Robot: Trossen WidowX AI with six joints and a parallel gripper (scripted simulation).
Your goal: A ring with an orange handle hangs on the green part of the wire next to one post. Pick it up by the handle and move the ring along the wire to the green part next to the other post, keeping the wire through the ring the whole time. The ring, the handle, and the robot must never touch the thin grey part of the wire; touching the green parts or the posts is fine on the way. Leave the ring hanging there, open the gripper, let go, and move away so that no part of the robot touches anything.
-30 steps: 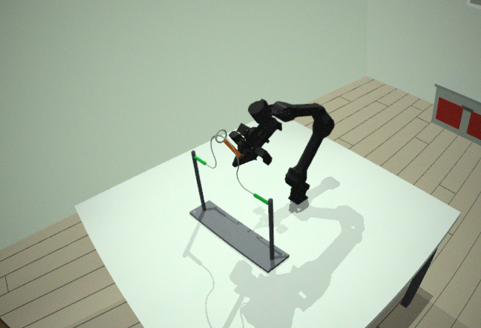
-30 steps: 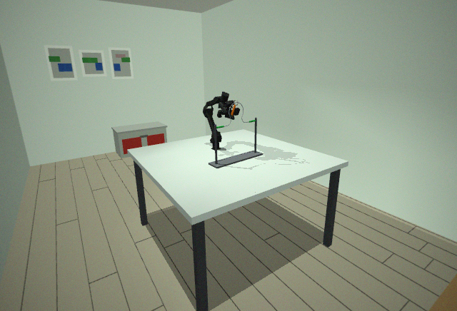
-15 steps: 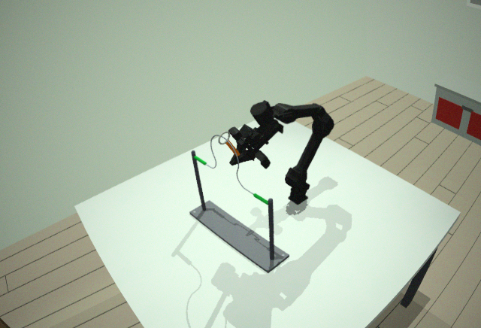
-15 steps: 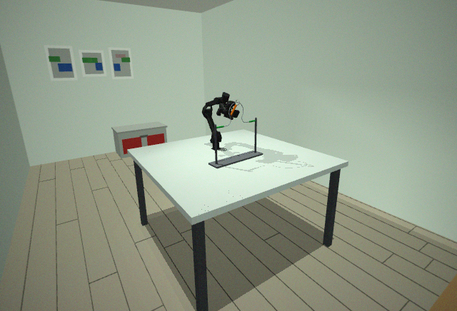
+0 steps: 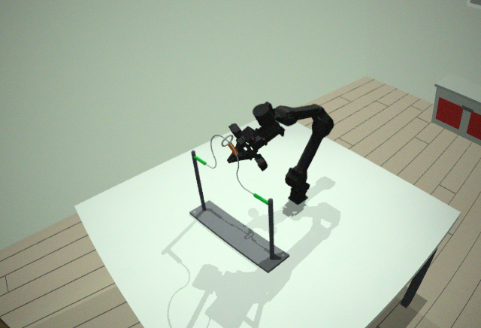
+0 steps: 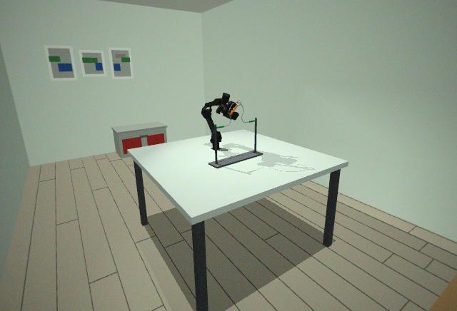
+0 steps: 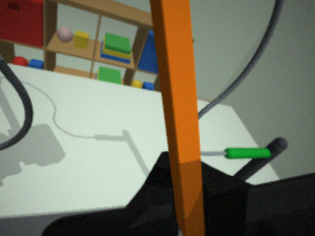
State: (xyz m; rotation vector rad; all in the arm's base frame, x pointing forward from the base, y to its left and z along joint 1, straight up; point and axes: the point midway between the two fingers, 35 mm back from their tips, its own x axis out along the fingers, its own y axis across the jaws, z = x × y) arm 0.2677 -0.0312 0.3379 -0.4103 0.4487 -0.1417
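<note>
My gripper [image 5: 237, 153] [image 7: 170, 157] is shut on the orange handle [image 5: 232, 147] [image 6: 233, 109] [image 7: 178, 88]. The grey ring [image 5: 222, 142] is beyond the handle's upper left end in the top view, around the thin grey wire [image 5: 212, 149] near its high hump. The gap between ring and wire is too small to judge. One green part [image 5: 200, 159] [image 6: 252, 120] [image 7: 247, 153] is at the far-left post [image 5: 198, 184] [image 6: 255, 136] in the top view. The other green part [image 5: 261, 198] [image 6: 220, 127] is at the near-right post [image 5: 270, 231] [image 6: 216, 147]. The ring is outside the wrist view.
The posts stand on a dark base plate [image 5: 233, 231] [image 6: 235, 159] on the white table [image 5: 128, 231] [image 6: 177, 175]. The wire's lower bend passes close to my gripper in the top view. Wire curves show on both sides of the handle in the wrist view. A shelf [image 7: 98, 29] stands behind.
</note>
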